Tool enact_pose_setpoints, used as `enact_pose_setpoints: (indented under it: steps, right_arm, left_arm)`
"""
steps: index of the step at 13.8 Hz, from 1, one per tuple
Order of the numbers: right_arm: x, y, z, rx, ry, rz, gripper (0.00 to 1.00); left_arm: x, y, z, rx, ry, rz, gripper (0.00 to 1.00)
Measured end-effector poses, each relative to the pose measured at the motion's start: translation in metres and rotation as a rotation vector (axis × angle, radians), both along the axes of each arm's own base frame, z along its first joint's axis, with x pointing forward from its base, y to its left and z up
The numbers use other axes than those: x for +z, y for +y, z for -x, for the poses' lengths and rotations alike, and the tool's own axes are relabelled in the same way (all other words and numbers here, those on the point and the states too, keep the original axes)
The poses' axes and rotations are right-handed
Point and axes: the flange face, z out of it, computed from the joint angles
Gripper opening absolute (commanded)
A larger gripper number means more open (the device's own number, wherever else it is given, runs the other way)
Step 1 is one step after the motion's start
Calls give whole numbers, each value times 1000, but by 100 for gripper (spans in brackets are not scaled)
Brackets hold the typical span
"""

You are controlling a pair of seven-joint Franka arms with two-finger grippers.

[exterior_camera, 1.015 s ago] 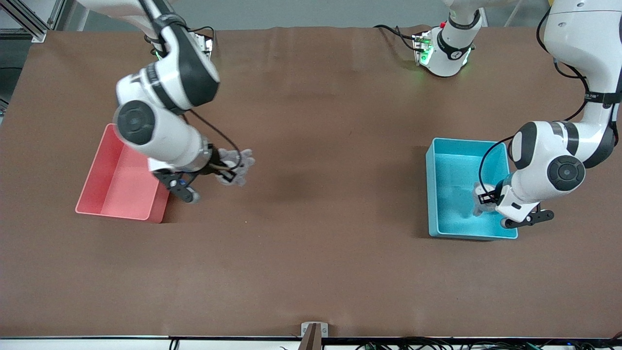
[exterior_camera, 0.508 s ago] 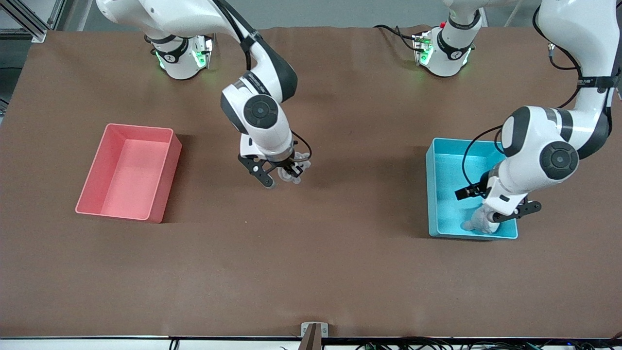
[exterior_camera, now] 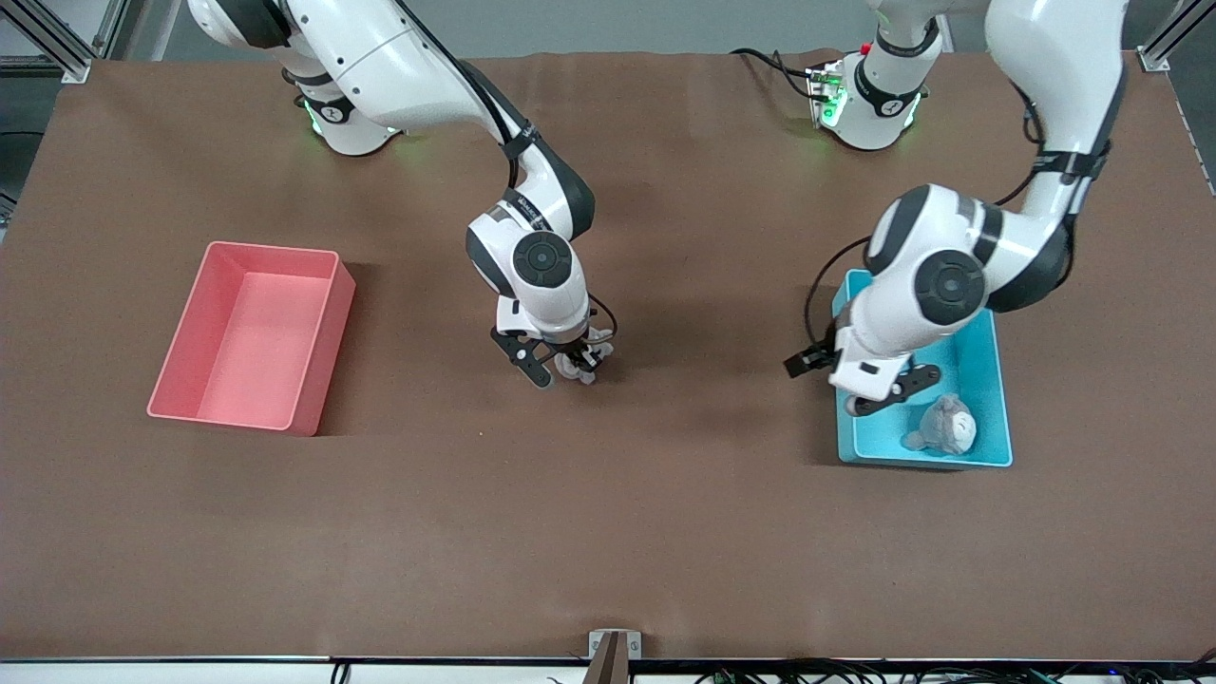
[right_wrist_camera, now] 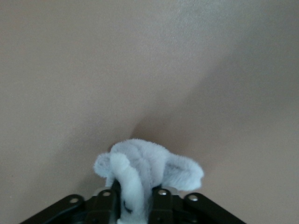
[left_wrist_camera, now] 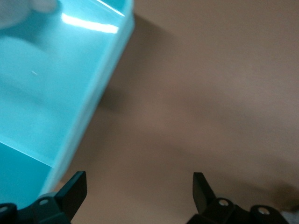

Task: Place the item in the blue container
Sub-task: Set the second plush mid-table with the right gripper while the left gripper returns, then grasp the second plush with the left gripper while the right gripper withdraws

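The brown worktop [exterior_camera: 665, 532] carried a pink bin [exterior_camera: 313, 356] toward the right arm's end and the blue container [exterior_camera: 999, 380] toward the left arm's end. The left hand [exterior_camera: 845, 385] hung over the container's rim with its fingers spread wide and empty; a grey plush toy [exterior_camera: 945, 425] lay in the container just beside it. The right hand [exterior_camera: 568, 369], over mid-worktop, was clamped on a pale plush toy [right_wrist_camera: 140, 172].

Pink bin [exterior_camera: 249, 334] on brown table [exterior_camera: 608, 532], toward right arm's end.
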Motion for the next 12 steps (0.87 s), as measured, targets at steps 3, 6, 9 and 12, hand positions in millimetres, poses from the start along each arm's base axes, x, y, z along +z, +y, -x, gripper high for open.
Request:
enact_pose_setpoints:
  steps: [3, 6, 9, 12]
  right_arm:
    - [8, -4, -8, 26, -32, 18, 100]
    - [29, -22, -28, 65, -43, 25, 100]
    - [75, -73, -56, 170, -12, 57, 100]
    - [130, -160, -84, 351, 53, 86, 100]
  left_arm:
    - [-24, -62, -2, 82, 5, 30, 99]
    - [-54, -104, 0, 130, 7, 64, 99]
    - [-70, -139, 5, 207, -19, 109, 99]
    - [-79, -189, 18, 296, -59, 181, 99]
